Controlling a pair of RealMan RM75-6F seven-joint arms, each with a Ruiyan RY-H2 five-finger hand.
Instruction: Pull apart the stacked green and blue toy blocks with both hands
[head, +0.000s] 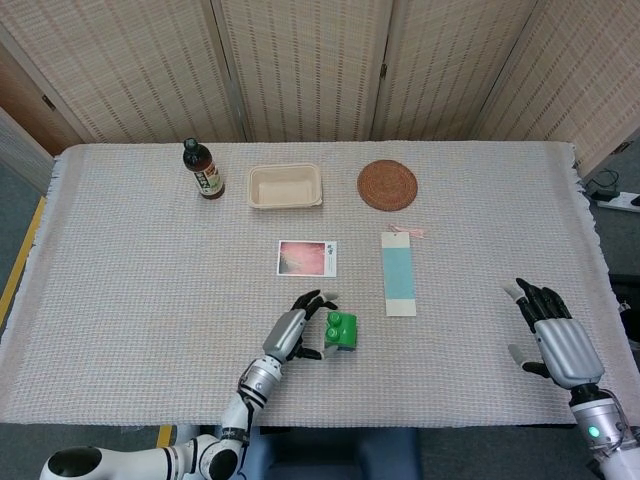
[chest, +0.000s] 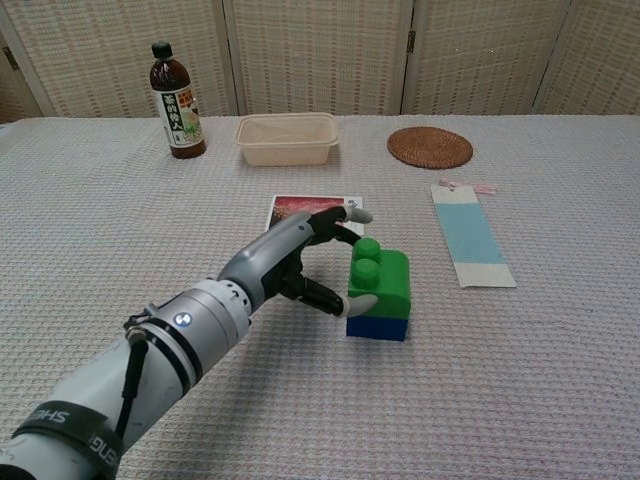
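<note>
The green block (chest: 380, 278) sits stacked on the blue block (chest: 377, 327) near the table's front middle; from the head view the stack (head: 341, 330) shows mostly green. My left hand (chest: 297, 262) is at the stack's left side, fingers apart. Its thumb tip touches the green block's lower left face, while the other fingers (chest: 343, 214) reach past the far side without closing on it. The same left hand (head: 298, 334) shows in the head view. My right hand (head: 556, 336) hovers far to the right near the table edge, fingers spread, holding nothing.
At the back stand a dark bottle (chest: 176, 100), a beige tray (chest: 287, 137) and a round woven coaster (chest: 430, 147). A photo card (chest: 296, 207) lies just behind my left hand. A blue and white bookmark (chest: 471, 243) lies right of the stack.
</note>
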